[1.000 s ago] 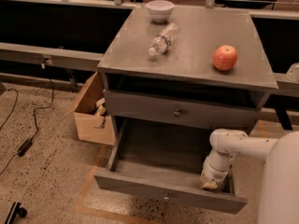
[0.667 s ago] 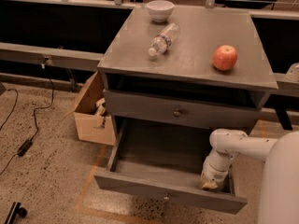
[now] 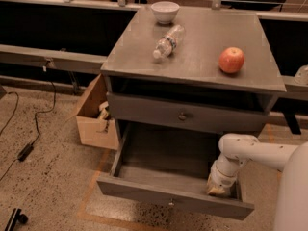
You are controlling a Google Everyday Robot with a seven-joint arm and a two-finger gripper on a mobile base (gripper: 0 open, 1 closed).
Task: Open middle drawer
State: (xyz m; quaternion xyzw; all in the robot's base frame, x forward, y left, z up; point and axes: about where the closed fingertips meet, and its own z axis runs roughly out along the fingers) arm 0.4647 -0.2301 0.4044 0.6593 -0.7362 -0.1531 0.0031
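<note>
On the far left I see a cable trailing over the speckled floor, then a cardboard box sitting right against the left side of the grey cabinet. On the cabinet top, from left to right, are a bowl at the back edge, a plastic bottle lying on its side, and an apple.

Under the top is a dark gap, and below that the upper drawer, shut, with its knob at centre. The middle drawer sits below that one and stands well out toward me, its inside bare and its small knob just visible on the front edge.

The gripper is down inside this drawer at its right front corner, just behind the front panel. Its tip is sunk behind that panel; it is closed, but I cannot tell whether it touches the wood. Anything below the open drawer is hidden.

The white arm comes in from the right edge, runs level to a bent joint, then drops straight down into the drawer.
</note>
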